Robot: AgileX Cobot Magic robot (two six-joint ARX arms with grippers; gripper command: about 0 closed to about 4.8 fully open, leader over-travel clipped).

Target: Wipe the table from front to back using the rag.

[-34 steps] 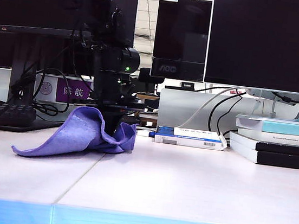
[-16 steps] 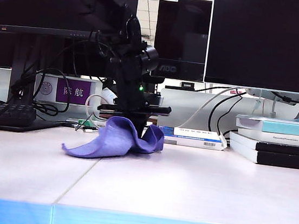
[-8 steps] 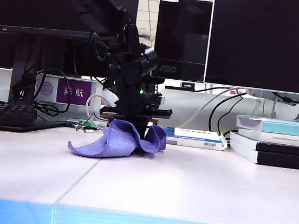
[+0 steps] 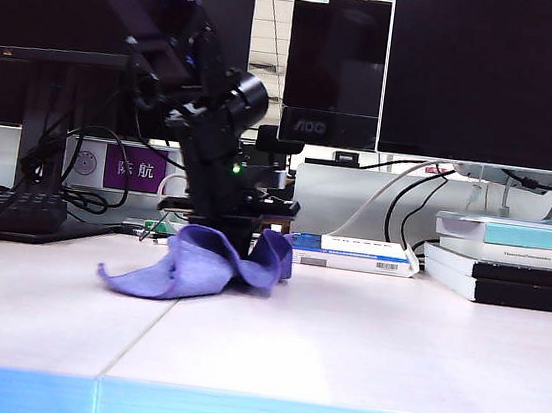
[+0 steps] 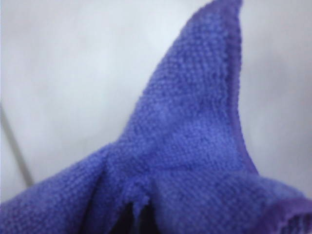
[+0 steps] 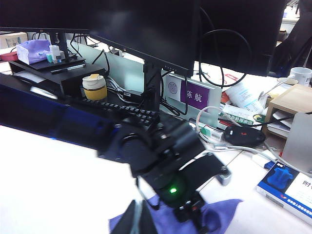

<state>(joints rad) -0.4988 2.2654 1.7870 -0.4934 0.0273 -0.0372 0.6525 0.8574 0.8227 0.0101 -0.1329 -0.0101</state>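
The purple rag [image 4: 188, 266] lies bunched on the pale table [image 4: 338, 355], far back near the monitors. My left gripper [image 4: 239, 242] points down and is shut on a raised fold of the rag. The rest of the cloth trails to the left on the surface. In the left wrist view the rag [image 5: 195, 146] fills the picture over the table [image 5: 73, 73] and hides most of the left gripper [image 5: 138, 219]. The right wrist view looks from a distance at the left arm and the rag [image 6: 219, 214]. My right gripper [image 6: 140, 222] shows there with its dark fingers together and nothing in them.
A blue-and-white box [image 4: 351, 253] lies just right of the rag. A stack of books [image 4: 511, 261] stands at the back right, a keyboard [image 4: 4, 208] at the back left. Monitors [image 4: 493, 77] and cables line the back. A seam [image 4: 150, 327] runs across the table.
The left arm has leaned over, and the gripper has dragged the rag a little to the left and toward the front edge. The grip on the fold stays the same.
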